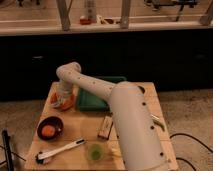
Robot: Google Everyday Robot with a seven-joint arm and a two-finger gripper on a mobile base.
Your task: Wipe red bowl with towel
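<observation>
The red bowl (68, 104) is a bright orange-red shape near the table's far left edge, mostly covered by my gripper (63, 98). The gripper hangs from the white arm (125, 120), which reaches from the lower right across the table and points down into the bowl. A pale patch at the gripper's tip may be the towel; I cannot tell it apart from the gripper.
On the wooden table (80, 127), a dark maroon bowl (50, 128) with an orange object sits at the front left. A green tray (92, 99) lies right of the red bowl. A white brush (60, 150), a green cup (95, 151) and a brown block (105, 126) lie near the front.
</observation>
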